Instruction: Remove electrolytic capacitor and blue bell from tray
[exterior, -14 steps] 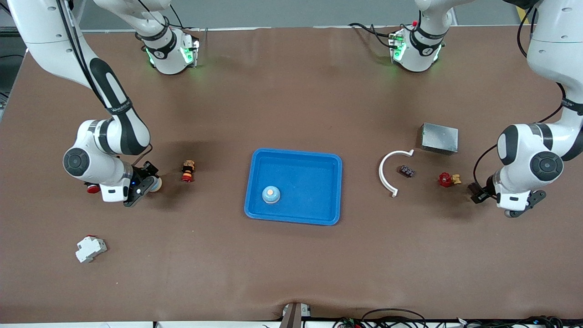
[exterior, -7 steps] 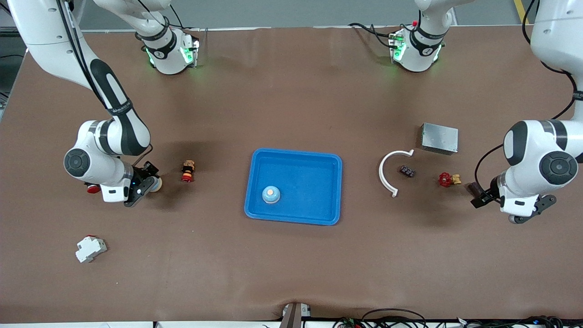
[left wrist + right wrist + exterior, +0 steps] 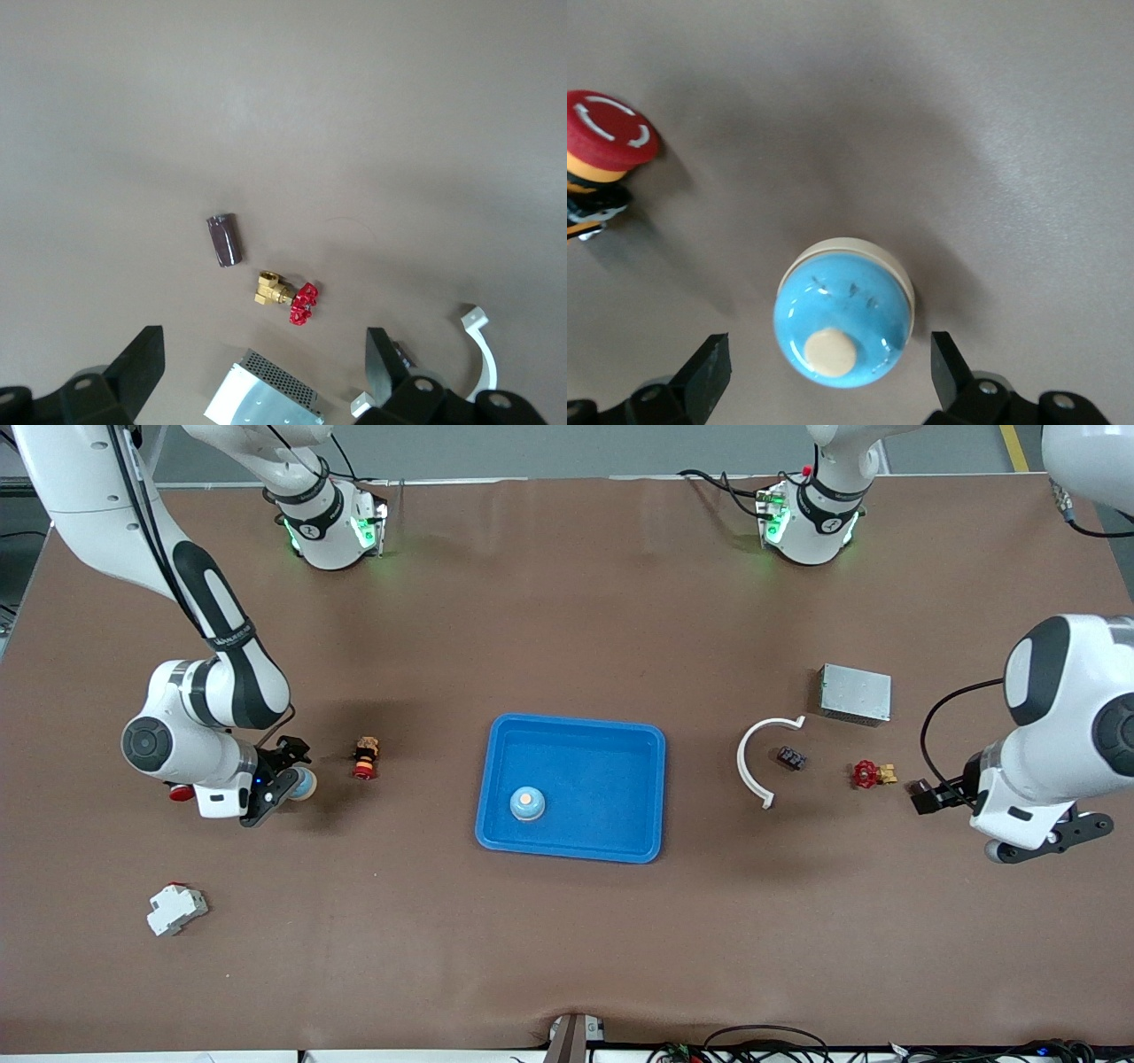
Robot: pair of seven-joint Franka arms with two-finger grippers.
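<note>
While I scan the front view, I see a blue tray (image 3: 573,731) mid-desk w/ one blue bell (image 3: 527,803) sitting inside, in the corner nearer the camera & toward the right arm's end. The right hand (image 3: 285,778) is low at the right arm's end of the desk, a second blue bell (image 3: 304,783) on the desk at its fingertips. Just beside that, toward the tray, lies a red-capped push button (image 3: 364,757). A white breaker (image 3: 176,908) lies nearer the camera, well apart. At the left arm's end: the left hand (image 3: 1045,841) is up over bare desk, the dark capacitor (image 3: 922,791) lying by the arm's wrist. Toward the tray from it come a red-handled brass valve (image 3: 872,773), a small dark connector block (image 3: 791,758), a white curved clip (image 3: 759,762) & a grey metal box (image 3: 854,693) farther from the camera.

Left wrist view: my left fingers (image 3: 142,367) are spread wide, nothing between them. The capacitor (image 3: 224,239) lies flat on the desk (image 3: 283,106), near the valve (image 3: 287,298) but not touching; box (image 3: 262,397) & clip (image 3: 483,350) show at the edge.

Right wrist view: my right fingers (image 3: 707,369) stand apart either side of the second bell (image 3: 842,322), clear gaps both sides, no contact. It sits upright on the desk, cream button on top. The push button (image 3: 604,155) lies near it, apart.
</note>
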